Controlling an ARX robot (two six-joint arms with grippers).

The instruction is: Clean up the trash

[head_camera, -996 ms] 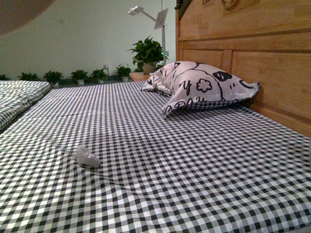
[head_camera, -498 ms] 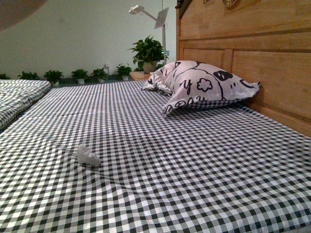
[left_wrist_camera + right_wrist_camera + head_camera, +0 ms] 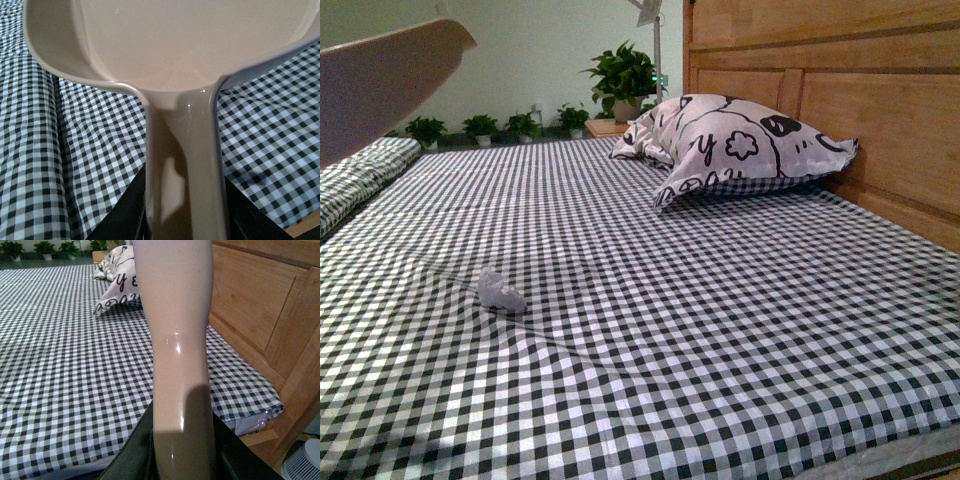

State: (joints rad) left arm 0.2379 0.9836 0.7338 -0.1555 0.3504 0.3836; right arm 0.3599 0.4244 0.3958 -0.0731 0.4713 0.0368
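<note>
The trash [image 3: 500, 290], a small crumpled whitish wad, lies on the checked bed sheet [image 3: 700, 330] at the left of the front view. The pale pink dustpan [image 3: 380, 80] pokes in at that view's upper left, held above the bed. In the left wrist view my left gripper [image 3: 184, 225] is shut on the dustpan [image 3: 175, 55] by its handle, the scoop facing away over the sheet. In the right wrist view my right gripper [image 3: 182, 460] is shut on the brush [image 3: 175, 315] by its pale pink handle; its bristles are out of view.
A black-and-white patterned pillow [image 3: 730, 150] leans against the wooden headboard [image 3: 860, 100] at the right. Potted plants [image 3: 620, 80] line the far wall. A second checked bed [image 3: 360, 175] lies at the left. The mattress corner [image 3: 260, 415] and a fan [image 3: 302, 465] show beside the right gripper.
The dustpan has come further into the front view from the upper left. The view has tilted down slightly. The trash lies where it was.
</note>
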